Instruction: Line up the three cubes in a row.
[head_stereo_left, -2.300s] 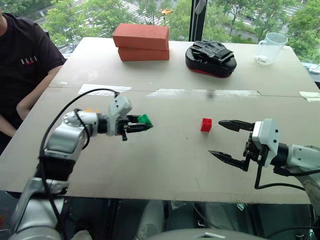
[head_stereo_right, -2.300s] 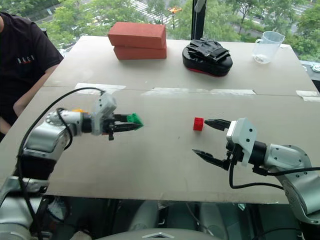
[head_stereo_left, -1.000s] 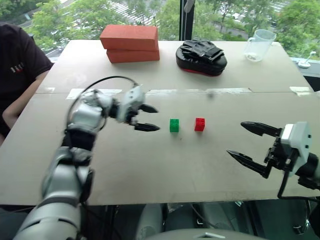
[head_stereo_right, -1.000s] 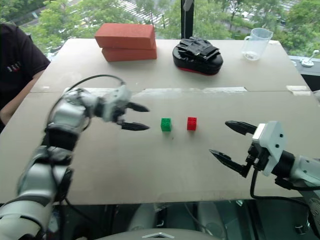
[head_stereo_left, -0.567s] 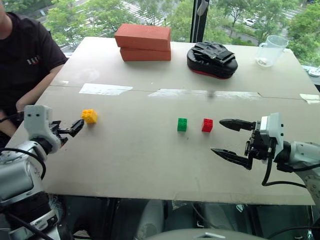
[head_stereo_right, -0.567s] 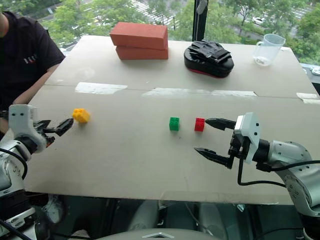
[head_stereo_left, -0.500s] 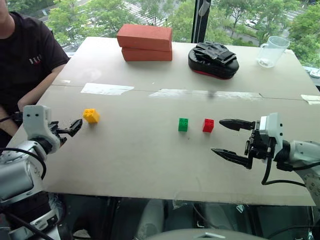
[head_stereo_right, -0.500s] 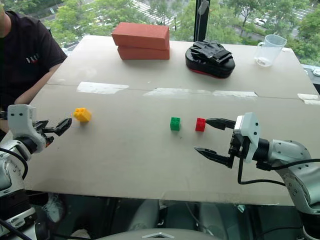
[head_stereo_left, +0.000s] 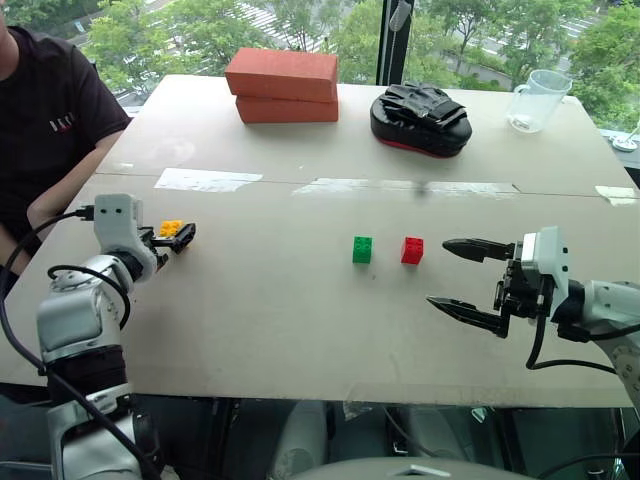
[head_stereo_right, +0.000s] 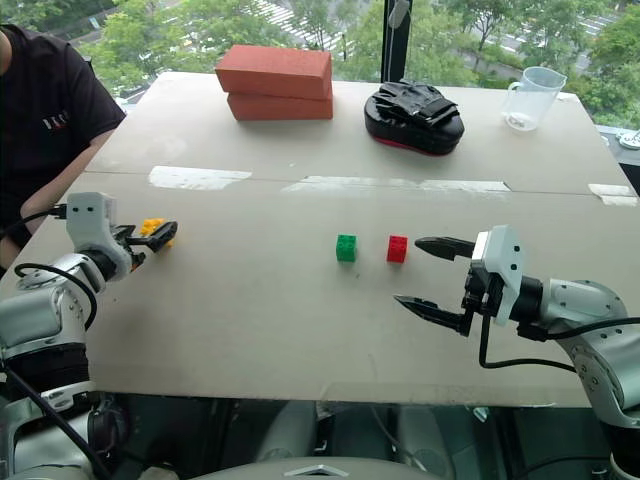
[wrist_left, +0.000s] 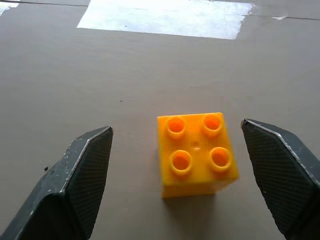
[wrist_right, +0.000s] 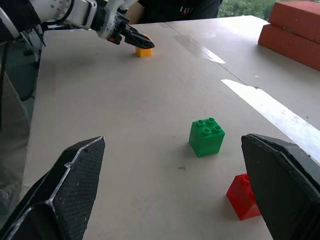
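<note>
From the left eye view, the left pincer (head_stereo_left: 178, 236) has come forward to the yellow cube (head_stereo_left: 170, 228) near the left edge of the surface (head_stereo_left: 300, 320); half a second ago its tips stopped just short of the cube, and now they stand on either side of it. The green cube (head_stereo_left: 363, 250) and the red cube (head_stereo_left: 412, 250) sit side by side near the middle, close together but apart, where they sat before. The yellow cube is well apart from them, to the left. The right pincer (head_stereo_left: 462, 280) hovers just right of the red cube, fingers spread wide, unchanged from a moment ago. A person in a black shirt (head_stereo_left: 50, 110) sits at the far left, and two large orange-red bricks (head_stereo_left: 283, 85), a black pad (head_stereo_left: 420, 117) and a clear cup (head_stereo_left: 538, 97) stand at the far side.

In the left wrist view, the yellow cube (wrist_left: 196, 153) lies studs-up between the two fingers (wrist_left: 85, 170), with a gap on each side; the pincer is apart and not touching it.

In the right wrist view, the fingers (wrist_right: 65, 185) are wide apart, with the green cube (wrist_right: 206, 136) and red cube (wrist_right: 244, 196) between them further off, and the left pincer (wrist_right: 131, 39) at the yellow cube (wrist_right: 144, 50) beyond.
</note>
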